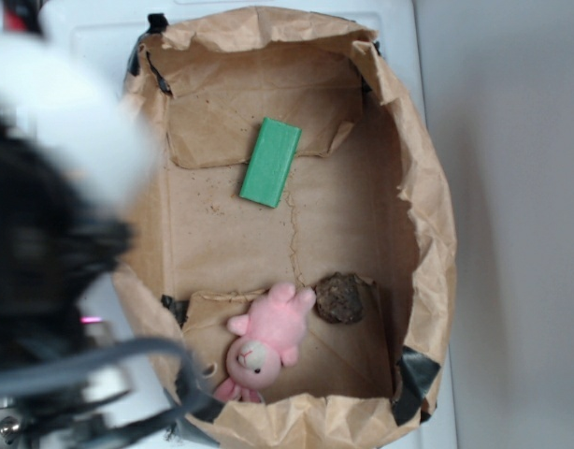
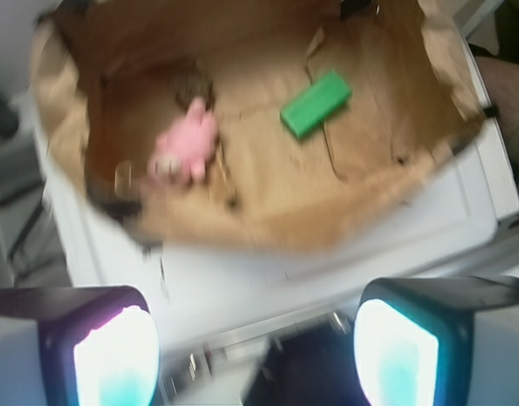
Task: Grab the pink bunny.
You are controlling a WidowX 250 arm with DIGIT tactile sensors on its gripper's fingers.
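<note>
The pink bunny (image 1: 265, 339) is a small pink plush with a paler round face. It lies in the near part of a brown paper-lined box (image 1: 423, 201), right beside a brown crumbly lump (image 1: 339, 297). In the wrist view the bunny (image 2: 185, 148) shows blurred at the box's left side. My gripper (image 2: 255, 355) is open and empty, its two fingers (image 2: 116, 359) wide apart, well outside the box over the white surface. In the exterior view only the blurred dark arm (image 1: 35, 262) shows at the left; the fingers are hidden there.
A green block (image 1: 270, 162) lies in the far part of the box, and shows in the wrist view (image 2: 315, 103) too. The box's crumpled paper walls (image 2: 268, 222) rise around its floor. A white surface (image 1: 100, 37) surrounds the box.
</note>
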